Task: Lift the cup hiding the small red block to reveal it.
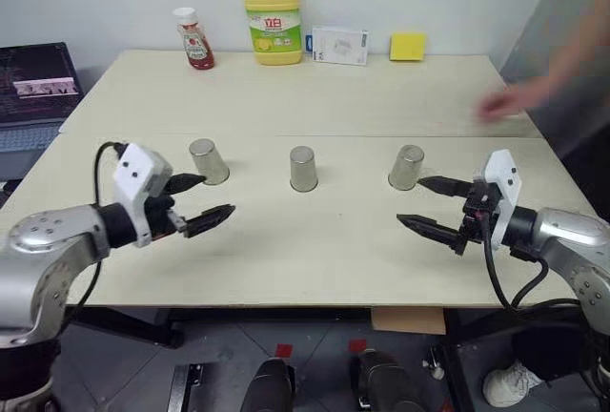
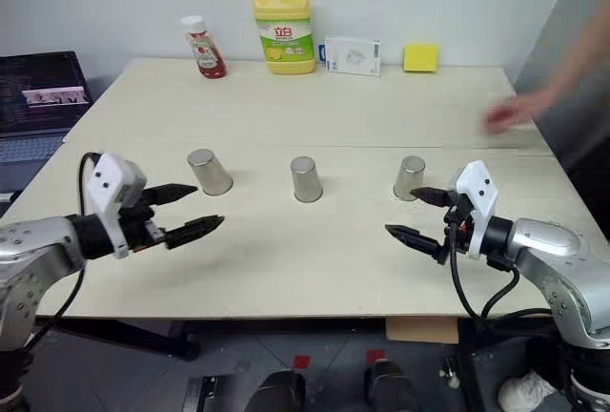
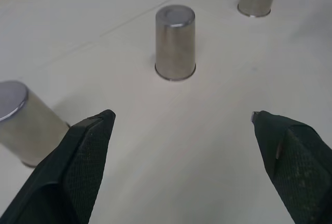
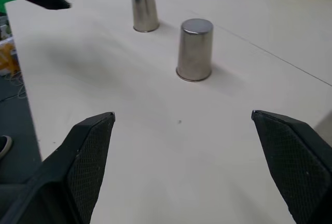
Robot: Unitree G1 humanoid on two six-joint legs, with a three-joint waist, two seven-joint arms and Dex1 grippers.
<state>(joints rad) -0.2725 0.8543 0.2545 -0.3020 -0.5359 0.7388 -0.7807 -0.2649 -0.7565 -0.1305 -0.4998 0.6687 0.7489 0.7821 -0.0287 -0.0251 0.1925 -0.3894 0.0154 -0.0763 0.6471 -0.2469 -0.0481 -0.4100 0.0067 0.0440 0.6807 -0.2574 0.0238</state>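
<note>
- The left tool (image 1: 196,200) hangs well above the bench (image 1: 305,250) with its two black fingers spread wide and nothing between them.
- The right tool (image 1: 431,206) hangs over the opposite side of the bench, fingers likewise spread and empty, its tips turned inward toward the left tool.
- Just beyond the left tool's upper fingertip stands the left cup (image 1: 208,161), upside down, close to the finger but apart from it.
- Just past the right tool's upper fingertip stands the right cup (image 1: 406,167), also upside down, near but not touched.
- Between the two tools, and a little farther from the robot than both, stands the middle cup (image 1: 303,169), upside down; both wrist views look straight at it through the open fingers.
- The three steel cups form a row across the bench; which one covers the small red block cannot be told.
- Beyond the right tool, a person's hand (image 1: 505,104) hovers blurred over the far right part of the bench.
- Far beyond both tools, along the bench's back edge by the wall, stand a ketchup bottle (image 1: 194,39), a yellow dish-soap bottle (image 1: 273,18), a white box (image 1: 339,46) and a yellow sponge (image 1: 407,46).
- Off the bench, beyond the left tool, sits a laptop (image 1: 36,92).
</note>
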